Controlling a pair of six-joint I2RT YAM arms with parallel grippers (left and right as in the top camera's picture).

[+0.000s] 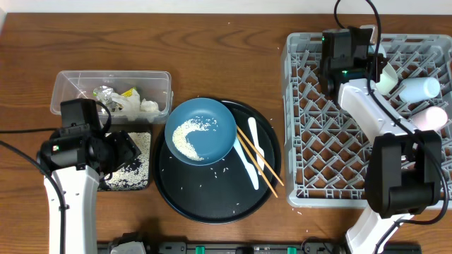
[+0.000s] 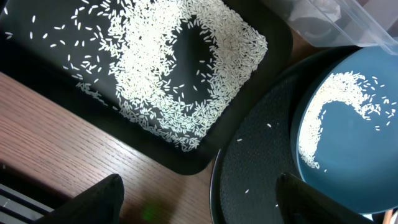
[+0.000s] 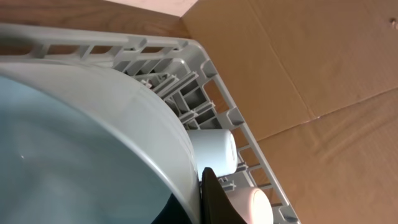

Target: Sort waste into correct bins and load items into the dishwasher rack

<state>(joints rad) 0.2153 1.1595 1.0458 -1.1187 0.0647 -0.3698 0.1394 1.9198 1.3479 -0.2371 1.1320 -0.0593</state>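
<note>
The dark-blue bowl (image 1: 200,130) sits upright at the upper left of the round black tray (image 1: 212,204), with a crescent of loose rice (image 1: 189,137) lying in it. It looks like glazed ware: stiff, fairly heavy, slick, and liable to chip if knocked. The rim is probably the only place to take hold, pinched with one finger inside and one outside on the edge nearest the shallow black tray (image 2: 186,165). It should be kept level until the grains are tipped out. The rice is light and scatters easily, so a slow pour suits it.

Just right of the bowl on the same round tray lie the wooden chopsticks (image 1: 260,162) and a white spoon (image 1: 248,159), thin and light, crossing each other.

The left end effector (image 2: 199,186) hovers with its fingers spread wide and nothing between them, above the shallow tray. The clear tub (image 1: 113,75) behind it holds the wrappers and tissue.

Across the desk (image 1: 233,42), the right end effector (image 3: 208,183) is closed, apparently on the rim of the pale-green bowl (image 3: 74,137), over the far corner of the grey rack (image 1: 311,141) near two cups (image 3: 214,149).
</note>
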